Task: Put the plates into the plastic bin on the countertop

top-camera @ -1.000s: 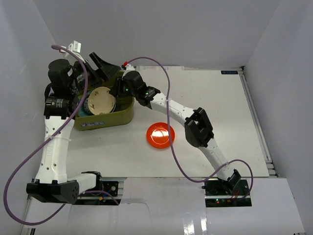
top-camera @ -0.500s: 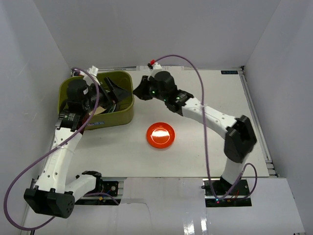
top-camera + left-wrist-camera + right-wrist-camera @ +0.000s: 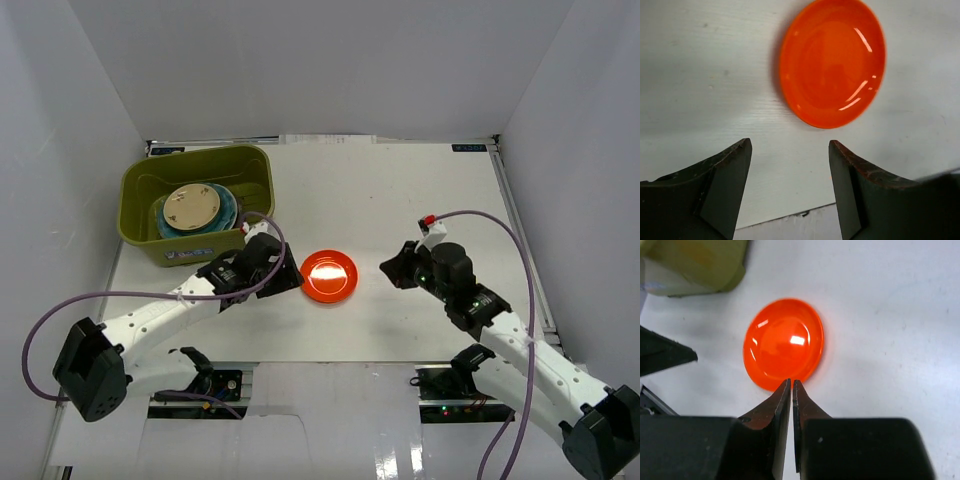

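We cannot read the label (image 3: 195,254) on the bin (image 3: 131,190). Our left gripper (image 3: 790,145) gapes empty beside the orange plate (image 3: 832,62). Our right gripper (image 3: 791,383) is pinched closed, empty.

White walls (image 3: 320,70); perhaps a blue label (image 3: 468,148)

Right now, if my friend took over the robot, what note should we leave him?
Left claw: open, empty, just left of the orange-red plate.
Right claw: shut, empty, right of the plate, not touching it.
Plastic bin: far left of the countertop, holding a stack of plates, cream-gold plate on top.
Done: those plates are binned; I can't count them.
Left: the orange-red plate goes into the bin.
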Robot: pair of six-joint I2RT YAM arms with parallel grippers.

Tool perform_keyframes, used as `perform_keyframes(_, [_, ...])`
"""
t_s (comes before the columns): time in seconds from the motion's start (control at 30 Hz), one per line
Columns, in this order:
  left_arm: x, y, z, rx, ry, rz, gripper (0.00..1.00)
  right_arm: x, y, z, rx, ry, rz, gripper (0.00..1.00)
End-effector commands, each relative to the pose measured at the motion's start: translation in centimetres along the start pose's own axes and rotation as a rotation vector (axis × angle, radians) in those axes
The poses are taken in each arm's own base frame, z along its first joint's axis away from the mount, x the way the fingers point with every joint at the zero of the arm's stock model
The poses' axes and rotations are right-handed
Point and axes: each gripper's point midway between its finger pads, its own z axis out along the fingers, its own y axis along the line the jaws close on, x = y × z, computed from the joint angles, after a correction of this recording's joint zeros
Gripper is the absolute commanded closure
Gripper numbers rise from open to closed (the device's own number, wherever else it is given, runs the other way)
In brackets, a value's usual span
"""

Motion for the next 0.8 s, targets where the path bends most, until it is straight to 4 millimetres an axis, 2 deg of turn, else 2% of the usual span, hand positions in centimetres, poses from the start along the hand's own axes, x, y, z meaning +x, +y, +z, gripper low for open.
perform_keyframes(0.0, [-0.8, 2.0, 2.0, -0.091, -0.124, -0.106, 0.28, 2.0, -0.1, -1.3, -0.033, 0.043, 0.006, 0.89])
perform_keyframes(0.03, [-0.7, 2.1, 2.5, -0.089, -0.129, -0.108, 0.28, 2.1, 0.0, -1.6, -0.042, 0.037, 0.006, 0.89])
perform_keyframes(0.07, [-1.2, 1.2, 3.0, -0.050, -0.153, -0.115, 0.28, 2.6, -0.1, -1.8, -0.042, 0.047, 0.007, 0.90])
perform_keyframes(0.13, [-0.4, 1.4, 4.4, -0.045, -0.133, -0.087, 0.29, 3.2, -0.3, -2.0, -0.050, 0.057, 0.008, 0.90])
perform_keyframes(0.17, [-0.8, 0.7, 5.0, -0.017, -0.145, -0.087, 0.30, 3.4, -0.3, -2.0, -0.055, 0.061, 0.007, 0.91])
perform_keyframes(0.3, [0.3, 1.0, 7.4, -0.038, -0.110, -0.073, 0.31, 4.7, -0.5, -2.0, -0.062, 0.094, 0.021, 0.92])
perform_keyframes(0.4, [0.7, 1.5, 8.6, -0.058, -0.107, -0.071, 0.39, 5.6, -1.1, -1.8, -0.046, 0.110, 0.033, 0.92])
perform_keyframes(0.53, [0.8, 2.2, 9.4, -0.102, -0.112, -0.070, 0.69, 5.6, -1.2, -1.9, -0.045, 0.107, 0.022, 0.92])
perform_keyframes(0.6, [0.7, 2.4, 9.8, -0.116, -0.116, -0.068, 0.74, 5.3, -1.1, -1.9, -0.047, 0.103, 0.018, 0.92])
perform_keyframes(0.63, [0.7, 2.4, 9.9, -0.120, -0.117, -0.068, 0.81, 5.1, -1.0, -1.8, -0.049, 0.097, 0.016, 0.92])
perform_keyframes(0.77, [0.8, 2.5, 10.5, -0.141, -0.104, -0.054, 1.00, 4.6, -0.6, -1.9, -0.058, 0.083, 0.017, 0.92])
